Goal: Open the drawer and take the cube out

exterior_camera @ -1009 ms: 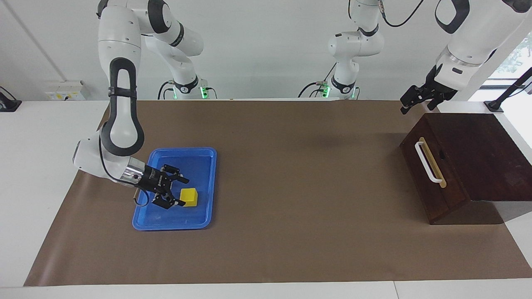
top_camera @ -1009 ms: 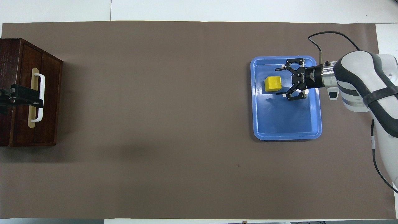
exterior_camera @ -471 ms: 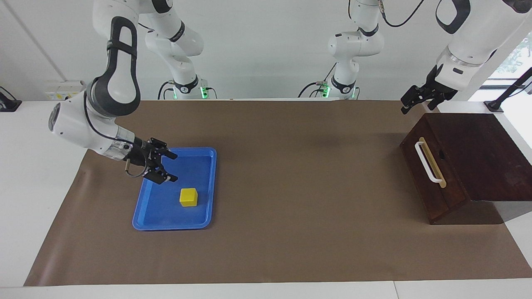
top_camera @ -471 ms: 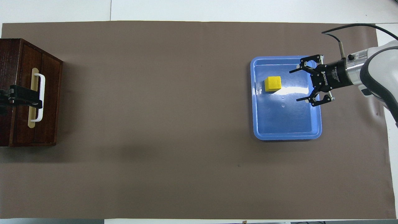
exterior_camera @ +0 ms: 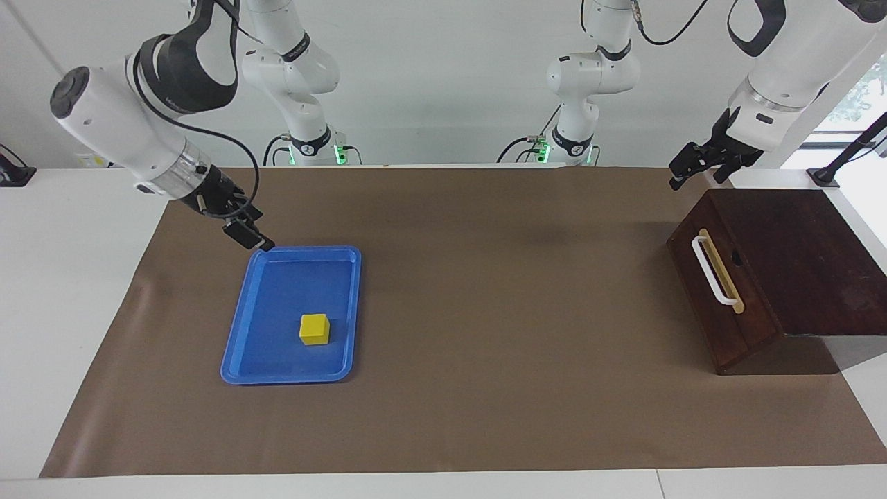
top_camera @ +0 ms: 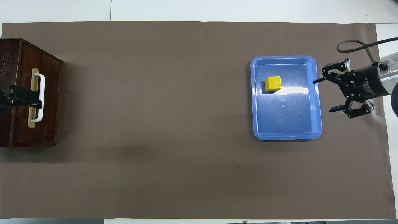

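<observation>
The yellow cube point(exterior_camera: 314, 328) lies in the flat blue tray point(exterior_camera: 277, 312), in the part of it farther from the robots; it also shows in the overhead view point(top_camera: 272, 83). My right gripper point(exterior_camera: 248, 237) is open and empty, raised over the mat just outside the tray's point(top_camera: 286, 121) rim toward the right arm's end; it also shows in the overhead view point(top_camera: 323, 95). The dark brown drawer point(exterior_camera: 734, 305) is shut, its white handle point(exterior_camera: 714, 272) free. My left gripper point(exterior_camera: 675, 179) waits in the air above the drawer's front and covers the handle point(top_camera: 41, 90) in the overhead view point(top_camera: 36, 102).
A brown mat point(exterior_camera: 485, 312) covers the table between the tray and the drawer cabinet point(top_camera: 18, 93). White table edge point(exterior_camera: 62, 277) borders the mat at the right arm's end.
My right gripper has drawn away from the cube, risen and left the tray toward the right arm's end, still open. The cube stays in the tray. The left arm has not moved.
</observation>
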Tool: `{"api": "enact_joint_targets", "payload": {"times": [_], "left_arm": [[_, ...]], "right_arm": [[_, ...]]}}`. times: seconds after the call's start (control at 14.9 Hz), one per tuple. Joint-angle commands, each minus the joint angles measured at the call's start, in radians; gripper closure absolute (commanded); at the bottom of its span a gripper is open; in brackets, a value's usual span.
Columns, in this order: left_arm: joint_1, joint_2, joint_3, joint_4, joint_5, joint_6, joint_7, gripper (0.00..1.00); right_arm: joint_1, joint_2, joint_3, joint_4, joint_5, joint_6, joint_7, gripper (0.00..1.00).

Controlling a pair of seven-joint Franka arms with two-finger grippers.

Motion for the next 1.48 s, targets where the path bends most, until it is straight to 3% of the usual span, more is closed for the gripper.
{"api": "enact_joint_targets", "payload": {"times": [0.0,0.47,0.67,1.41], "left_arm": [[0.012,-0.005,-0.003,-0.001,-0.014,-0.015,0.001,0.0],[0.012,-0.005,-0.003,-0.001,-0.014,-0.015,0.001,0.0],[0.012,-0.005,-0.003,-0.001,-0.014,-0.015,0.001,0.0],[0.012,-0.005,-0.003,-0.001,-0.014,-0.015,0.001,0.0]], "right_arm": [[-0.014,-0.067,0.001,-0.016,-0.087,-0.036,-0.209,0.0],[-0.017,-0.127,-0.005,0.035,-0.244,-0.172,-0.681,0.0],[-0.005,-0.132,0.002,0.039,-0.322,-0.164,-0.768,0.0],[-0.003,-0.142,0.009,0.018,-0.328,-0.144,-0.871,0.0]]}}
